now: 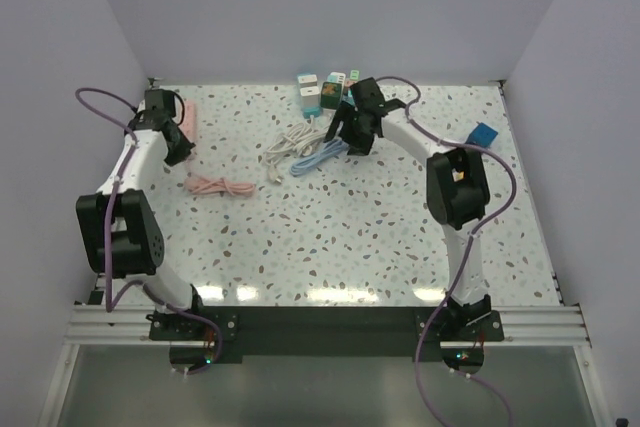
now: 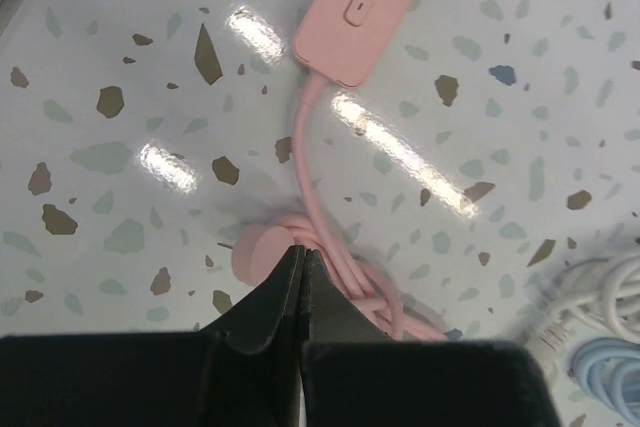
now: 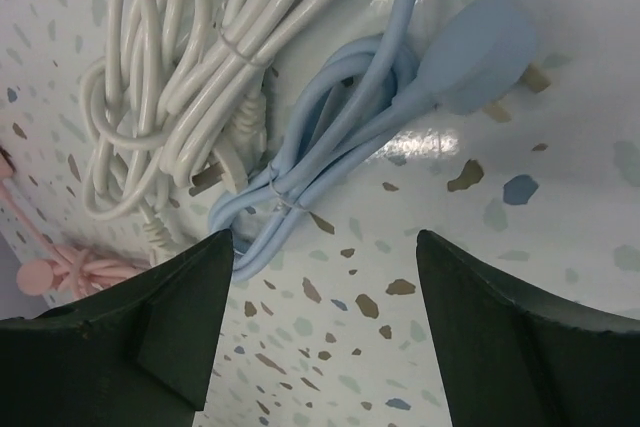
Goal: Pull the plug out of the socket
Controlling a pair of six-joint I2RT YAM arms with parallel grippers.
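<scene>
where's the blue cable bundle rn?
Top view: blue cable bundle lies far-centre on the table, just right of the white cable bundle, beside the right end effector. Right wrist view: just ahead of that open end effector.

A speckled white table is seen. Pink cord is laid at ten o'clock, white cord and blue cord at twelve. A blue box is placed at two o'clock.
</scene>
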